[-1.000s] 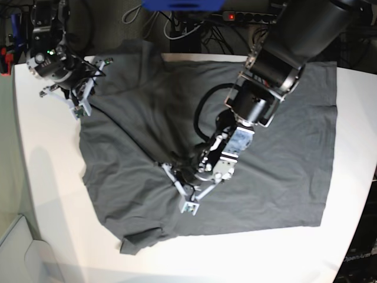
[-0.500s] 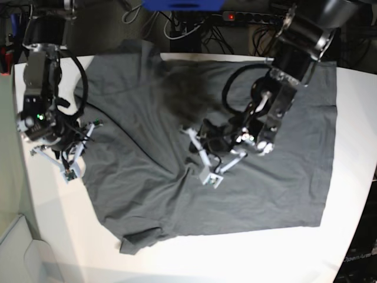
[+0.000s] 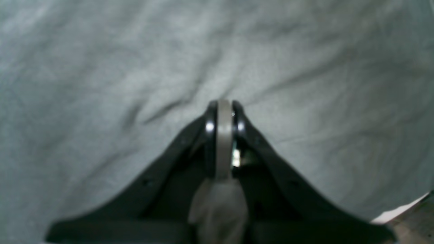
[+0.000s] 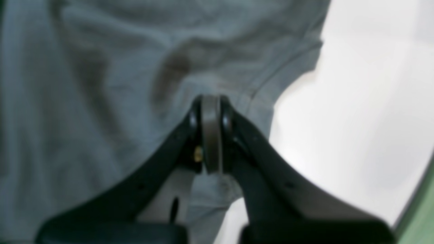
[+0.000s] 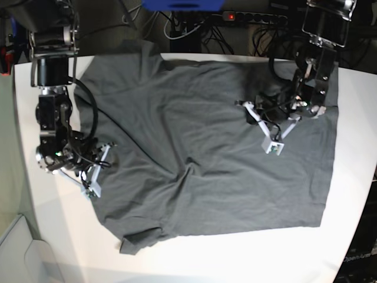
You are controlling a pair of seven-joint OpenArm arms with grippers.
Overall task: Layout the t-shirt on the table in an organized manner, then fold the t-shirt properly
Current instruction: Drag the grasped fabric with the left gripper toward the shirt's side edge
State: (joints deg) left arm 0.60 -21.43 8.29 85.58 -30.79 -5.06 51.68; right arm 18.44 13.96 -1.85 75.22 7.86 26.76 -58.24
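The dark grey t-shirt (image 5: pixel 194 147) lies spread over the white table (image 5: pixel 47 236), wrinkled near its middle, with one sleeve (image 5: pixel 138 239) folded over at the front left. My left gripper (image 5: pixel 272 146) hangs shut over the shirt's right part; in the left wrist view its tips (image 3: pixel 222 106) are pressed together above flat, creased t-shirt cloth (image 3: pixel 101 67), with nothing seen in them. My right gripper (image 5: pixel 92 188) is shut at the shirt's left edge. In the right wrist view it (image 4: pixel 211 100) sits over the t-shirt hem (image 4: pixel 84 67) beside bare table (image 4: pixel 356 101); whether it touches the cloth is unclear.
Cables and a power strip (image 5: pixel 253 17) run behind the table's far edge, beside a blue object (image 5: pixel 182 5). The table's rounded left edge (image 5: pixel 20 177) is close to my right arm. The shirt's right hem reaches nearly to the table's right side.
My left gripper rose from the shirt's middle and moved up and to the right. My right gripper travelled from the far left corner down the shirt's left edge. The ridge between them remained.
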